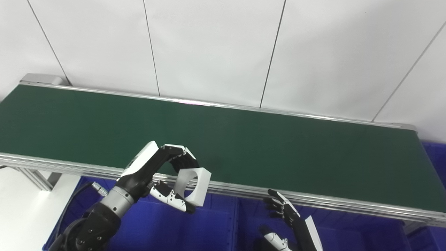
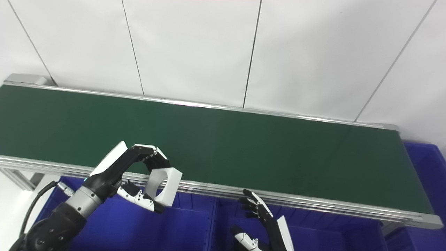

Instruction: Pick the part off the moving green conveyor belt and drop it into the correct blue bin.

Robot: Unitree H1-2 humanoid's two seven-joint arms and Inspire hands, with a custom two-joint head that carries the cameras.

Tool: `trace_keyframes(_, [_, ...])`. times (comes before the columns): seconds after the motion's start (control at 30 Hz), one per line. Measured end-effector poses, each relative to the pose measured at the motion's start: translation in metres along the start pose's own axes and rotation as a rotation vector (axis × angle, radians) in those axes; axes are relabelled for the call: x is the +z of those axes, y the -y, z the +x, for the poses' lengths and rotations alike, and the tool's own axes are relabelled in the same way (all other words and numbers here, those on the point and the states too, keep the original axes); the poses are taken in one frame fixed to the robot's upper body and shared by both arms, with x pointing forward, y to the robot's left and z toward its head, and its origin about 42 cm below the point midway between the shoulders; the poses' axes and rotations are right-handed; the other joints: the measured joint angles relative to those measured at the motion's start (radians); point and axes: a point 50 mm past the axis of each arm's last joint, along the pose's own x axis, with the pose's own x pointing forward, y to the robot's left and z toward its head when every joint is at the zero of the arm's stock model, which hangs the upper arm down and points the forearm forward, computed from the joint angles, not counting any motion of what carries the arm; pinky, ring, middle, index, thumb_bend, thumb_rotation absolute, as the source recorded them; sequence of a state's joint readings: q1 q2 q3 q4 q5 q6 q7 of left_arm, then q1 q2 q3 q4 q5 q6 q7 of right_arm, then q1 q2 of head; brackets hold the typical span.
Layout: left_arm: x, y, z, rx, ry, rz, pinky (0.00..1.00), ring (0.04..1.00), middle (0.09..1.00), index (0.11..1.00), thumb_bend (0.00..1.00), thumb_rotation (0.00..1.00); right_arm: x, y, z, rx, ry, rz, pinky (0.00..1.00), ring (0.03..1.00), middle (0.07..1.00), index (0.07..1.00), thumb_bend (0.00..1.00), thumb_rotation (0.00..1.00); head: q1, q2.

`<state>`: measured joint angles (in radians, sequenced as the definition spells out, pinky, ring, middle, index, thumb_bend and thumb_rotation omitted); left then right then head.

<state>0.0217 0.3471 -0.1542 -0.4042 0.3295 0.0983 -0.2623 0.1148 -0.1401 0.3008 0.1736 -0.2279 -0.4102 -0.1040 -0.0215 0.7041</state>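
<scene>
white part (image 1: 192, 185), one, in left hand (image 1: 158, 167).

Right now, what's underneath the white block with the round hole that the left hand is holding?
The white block hangs over a blue bin; the left hand hides part of the bin floor.

Bright, even light fills both views, with no single source visible. The white wall panels (image 1: 216, 45) are close to washed out. A soft pale sheen lies along the green belt (image 1: 244, 139) near its far rail (image 1: 195, 101), which glints. Shadows are faint. Both views are sharp, though the straight rails tilt with the angled camera. The blue bins (image 2: 195, 226) look saturated.
</scene>
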Motion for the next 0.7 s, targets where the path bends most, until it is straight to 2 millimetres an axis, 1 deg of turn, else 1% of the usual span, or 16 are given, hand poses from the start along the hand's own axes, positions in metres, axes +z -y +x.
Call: trace_keyframes(0.7, [0.0000,0.0000,0.0000,0.000,0.000,0.000,0.48,0.485,0.514,0.453,0.50,0.00,0.0000,0.0000,0.0000,0.000,0.000,0.000,0.68,0.756,0.790,0.868,0.62,0.59,0.000,0.000])
